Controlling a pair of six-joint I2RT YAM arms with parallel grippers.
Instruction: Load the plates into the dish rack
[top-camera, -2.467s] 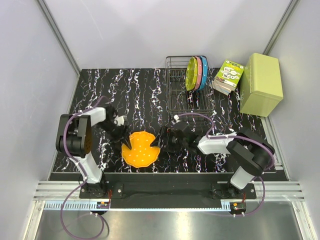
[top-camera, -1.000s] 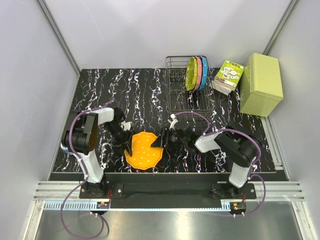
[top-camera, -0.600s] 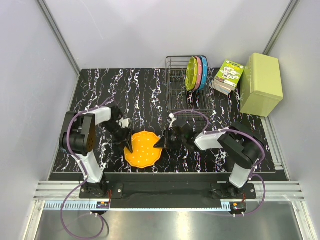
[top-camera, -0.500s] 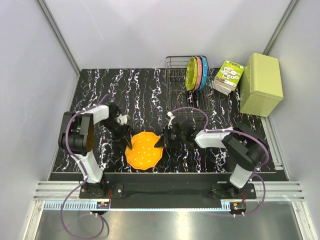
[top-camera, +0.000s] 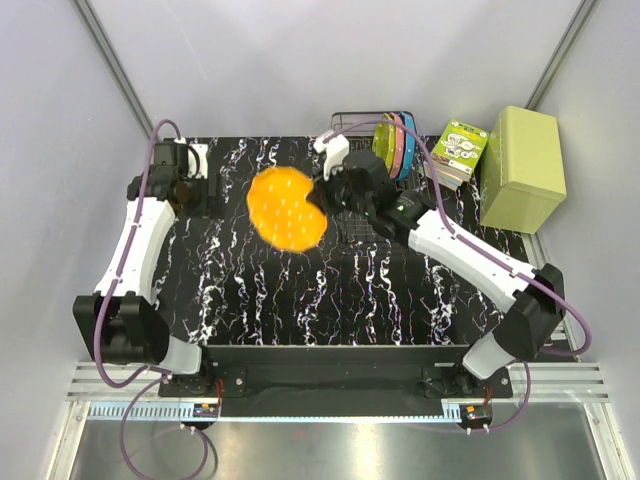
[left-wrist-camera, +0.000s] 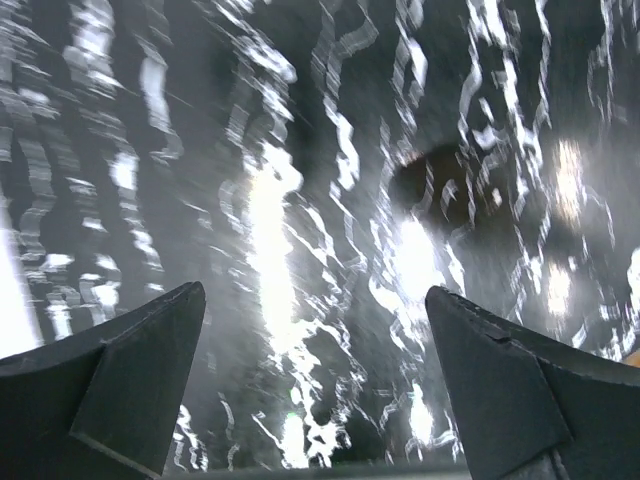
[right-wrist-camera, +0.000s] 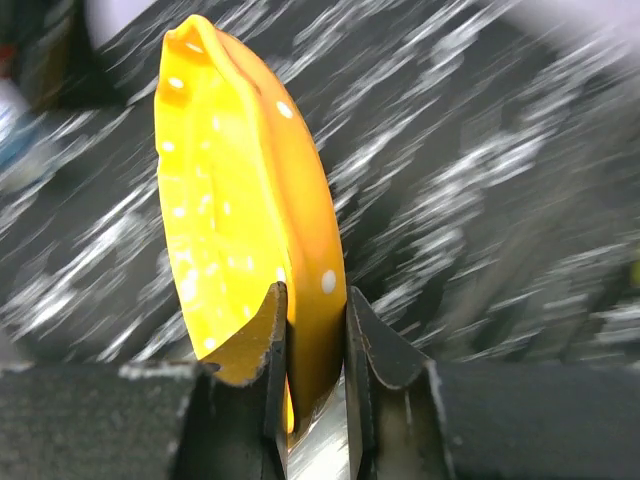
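Note:
My right gripper (top-camera: 322, 197) is shut on the rim of the orange plate (top-camera: 286, 208), which hangs tilted in the air just left of the dish rack (top-camera: 352, 170). In the right wrist view the plate (right-wrist-camera: 235, 210) stands on edge, with both fingers of that gripper (right-wrist-camera: 315, 300) pinching its lower rim. Upright in the rack's right side stand the yellow-green plate (top-camera: 383, 148), the pink plate (top-camera: 397, 145) and the blue plate (top-camera: 408, 143). My left gripper (top-camera: 188, 188) hovers over the far left of the table; in its wrist view it (left-wrist-camera: 312, 295) is wide open and holds nothing.
A light green box (top-camera: 521, 168) stands at the far right. A small printed carton (top-camera: 458, 152) leans between it and the rack. The black marbled table (top-camera: 300, 290) is bounded by grey walls on three sides.
The right gripper has lifted the orange plate off the near table and carried it back toward the rack. The left gripper let go of the plate, opened wide and swung to the far left.

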